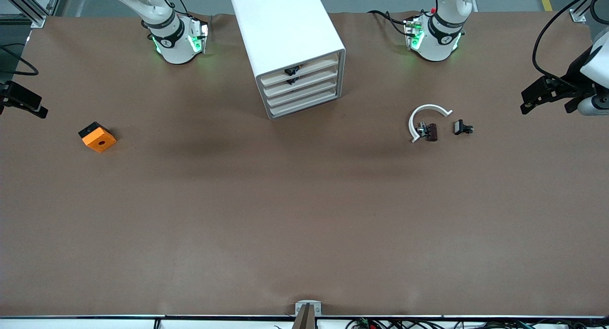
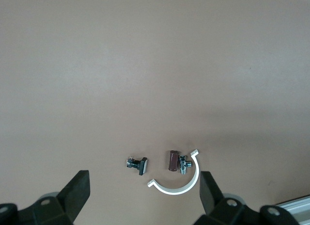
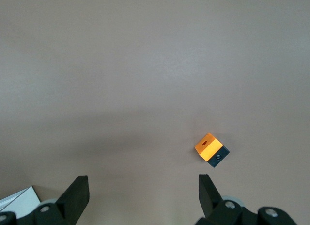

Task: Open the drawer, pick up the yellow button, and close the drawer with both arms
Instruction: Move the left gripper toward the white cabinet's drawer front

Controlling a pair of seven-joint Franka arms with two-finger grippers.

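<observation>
Brown matting covers the table (image 1: 304, 214), with the white cabinet (image 1: 285, 38) between the arm bases, fronts facing the camera for reach. Its top drawer (image 1: 300, 71) sits shut; the button is not visible, presumably inside. Both arms wait: left gripper (image 2: 143, 196) over the white arc (image 2: 179, 184), right gripper (image 3: 143, 196) near the orange block (image 3: 207, 145), both spread wide and empty.

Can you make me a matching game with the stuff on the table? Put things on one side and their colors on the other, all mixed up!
Things:
1. block with a hole
2. cabinet
3. table
4. left gripper

Colors:
A. brown
B. black
C. orange
D. white

Pairs: 1-C, 2-D, 3-A, 4-B
</observation>
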